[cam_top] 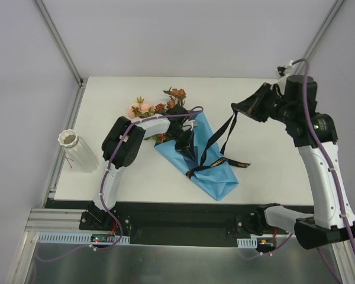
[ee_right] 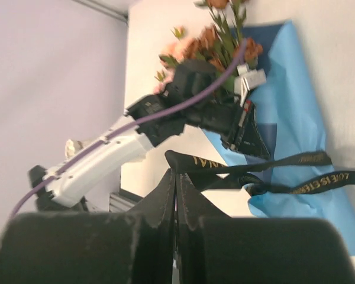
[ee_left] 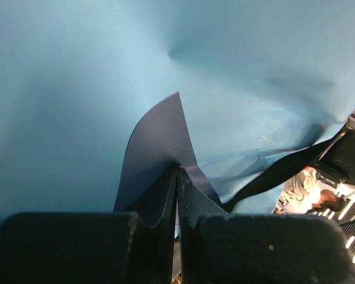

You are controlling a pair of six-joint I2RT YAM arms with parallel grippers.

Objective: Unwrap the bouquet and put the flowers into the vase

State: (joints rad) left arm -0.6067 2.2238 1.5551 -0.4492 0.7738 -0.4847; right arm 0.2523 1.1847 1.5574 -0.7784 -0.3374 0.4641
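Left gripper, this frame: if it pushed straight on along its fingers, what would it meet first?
The blue paper: the left gripper is shut on a fold of it, and the sheet fills the wrist view ahead. What lies behind it is hidden.

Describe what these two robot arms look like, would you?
Both the left arm and right arm have white shells with bulky black joints. A purple cable runs along each, tied on with white clips. The left gripper and right gripper are black, with two tapered fingers.
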